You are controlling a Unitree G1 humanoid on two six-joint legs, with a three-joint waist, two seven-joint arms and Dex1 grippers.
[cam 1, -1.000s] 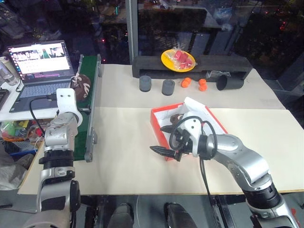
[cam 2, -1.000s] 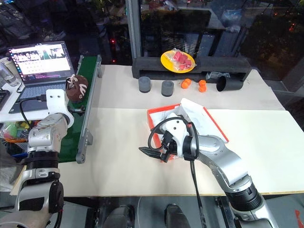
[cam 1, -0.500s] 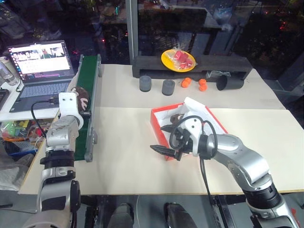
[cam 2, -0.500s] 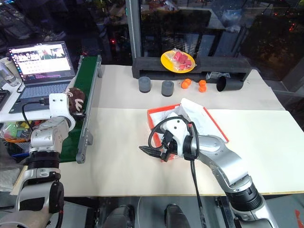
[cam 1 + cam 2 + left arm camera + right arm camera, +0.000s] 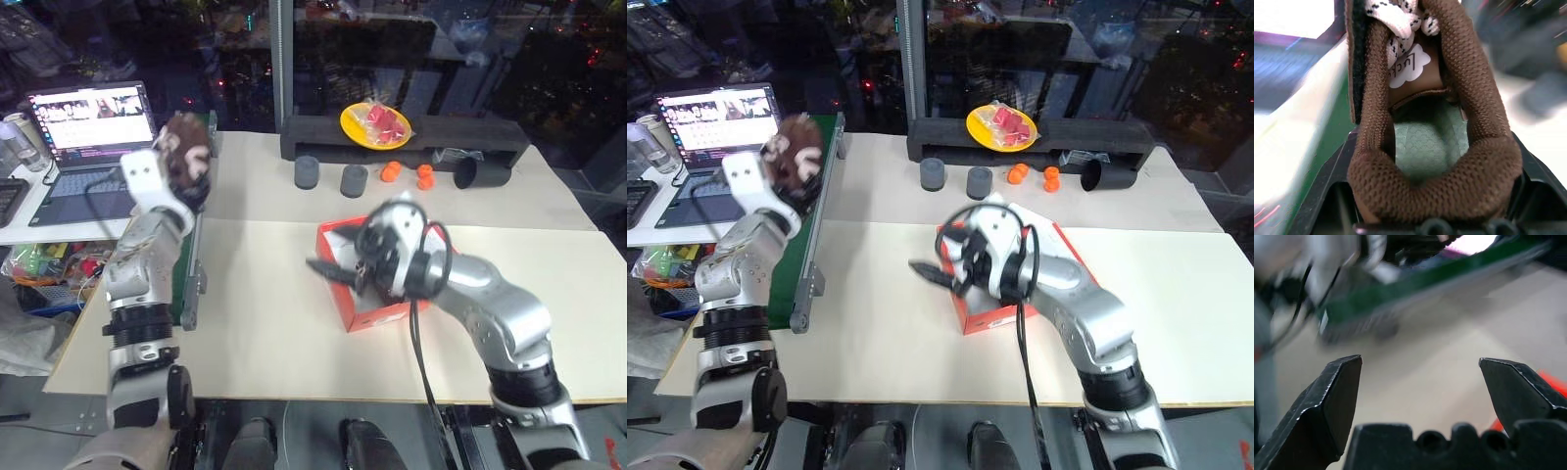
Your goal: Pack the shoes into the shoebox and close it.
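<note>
1. Shoe (image 5: 186,157) in hand: your left gripper (image 5: 1435,215) has its fingers pinched on the heel collar of a brown shoe and holds it in the air above the green belt (image 5: 188,257), at the desk's left edge.
2. Shoebox (image 5: 377,294) sits open near the middle of the desk (image 5: 255,323), well apart from the held shoe. Whether its mate lies inside, you cannot tell from here.
3. The step in hand, as I judge it, is carrying this shoe across to the box; closing the lid is still to come.
4. Your right gripper (image 5: 1420,396) hangs with fingers spread wide and empty, just in front of the box's left wall, pointing toward the belt.
5. The next move calls for a swing of the left arm to the right, over bare desk, then a handover of the shoe to the right gripper. Bring the right gripper to meet the shoe: it is to take it.
6. Room: the stretch of desk between belt and box is bare, so the crossing is free.
7. Edges to mind: the belt's raised side rail under the shoe, the box's near wall, and the laptop (image 5: 88,122) just left of the belt. The foam cylinders (image 5: 307,172) at the back stand well clear.
</note>
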